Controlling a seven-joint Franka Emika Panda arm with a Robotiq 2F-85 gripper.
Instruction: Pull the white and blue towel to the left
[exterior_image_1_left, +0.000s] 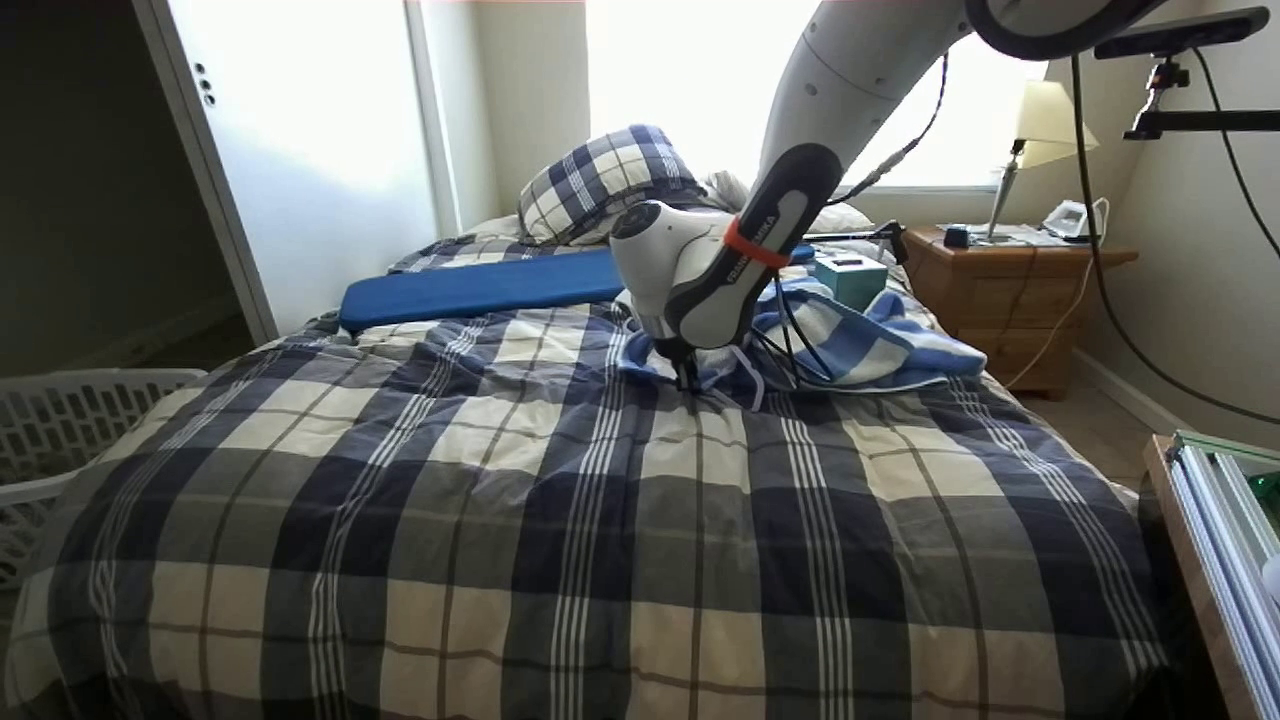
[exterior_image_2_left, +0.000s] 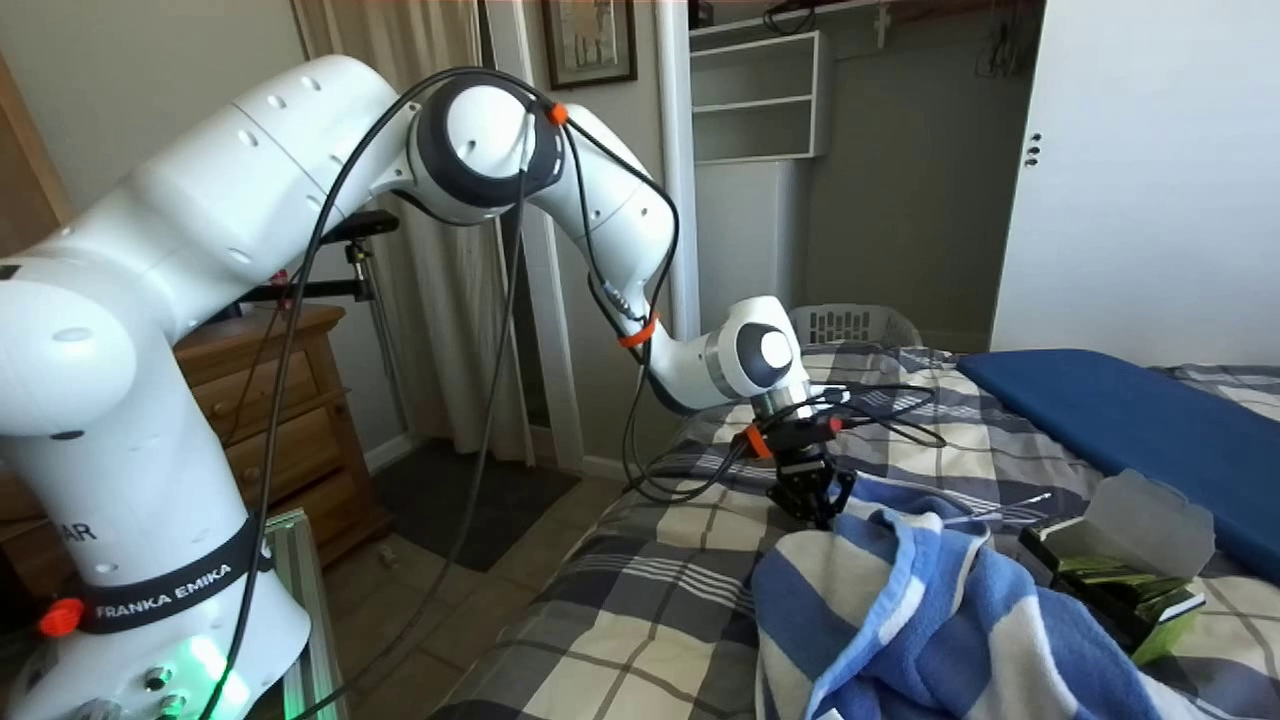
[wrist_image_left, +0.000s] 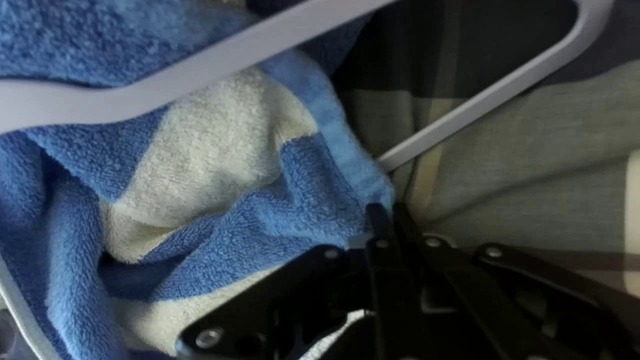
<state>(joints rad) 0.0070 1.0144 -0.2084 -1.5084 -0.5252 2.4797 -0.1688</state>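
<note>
Wrist view: the towel (wrist_image_left: 225, 200), blue and white, fills the left side and runs out of frame there. The jaws stand at the bottom, dark on dark, so their parts are hard to tell apart. They are closed, tips together, with the towel's pale-blue hem pinched between them; how much cloth is caught is hidden. A white bar (wrist_image_left: 480, 107) slants over the bedspread (wrist_image_left: 530, 175) and goes out of sight at the hem. Another white bar (wrist_image_left: 210, 66) crosses in front of the towel, cut off at the left and top; whether both belong to one object, the view does not tell.

In an exterior view, the arm (exterior_image_1_left: 830, 110) covers part of the towel, which lies on the bedspread; the jaws are a small black shape near the towel's left end there. The arm also hides the middle of the blue board (exterior_image_1_left: 480, 290) and a lower corner of the pillow (exterior_image_1_left: 600, 180). The window (exterior_image_1_left: 690, 70) is washed out to plain white, and the basket (exterior_image_1_left: 120, 377) is cut off by the left edge.

In an exterior view, a box (exterior_image_2_left: 1120, 585) sits just beside the towel, its flap raised, its greenish contents too unclear to name. Here the towel lies bunched, cut off at the bottom; the jaws, pointing down at its far corner, are too dark for the pinch to show. The board runs out at the right.
</note>
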